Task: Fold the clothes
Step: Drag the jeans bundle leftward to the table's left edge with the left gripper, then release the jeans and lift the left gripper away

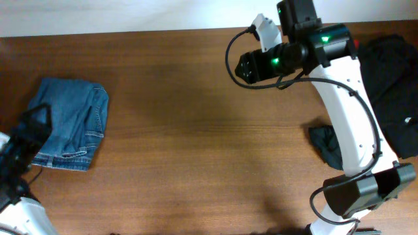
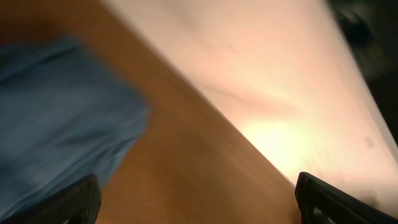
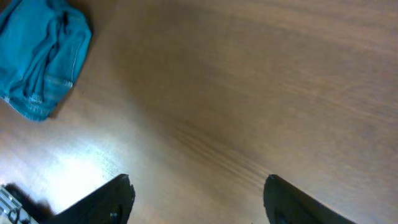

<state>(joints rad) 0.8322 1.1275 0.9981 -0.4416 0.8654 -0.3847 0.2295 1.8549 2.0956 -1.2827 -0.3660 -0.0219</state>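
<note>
The clothes, a pair of blue denim jeans (image 1: pixel 68 124), lie folded into a compact bundle at the table's left end. My left gripper (image 1: pixel 29 130) hovers at the bundle's left edge. In the blurred left wrist view the left gripper (image 2: pixel 199 202) is open, with bare wood between its fingers (image 2: pixel 78 199) and the jeans (image 2: pixel 56 118) off to the left. My right gripper (image 1: pixel 243 67) hangs over the far middle of the table, well away from the jeans. The right gripper (image 3: pixel 199 193) is open and empty, with the jeans (image 3: pixel 40 56) at the top left of its view.
A black garment (image 1: pixel 392 91) lies at the far right of the table. A small dark cloth (image 1: pixel 326 145) sits beside the right arm's white link. The table's far edge (image 1: pixel 130 34) runs along the top, with a pale surface beyond it.
</note>
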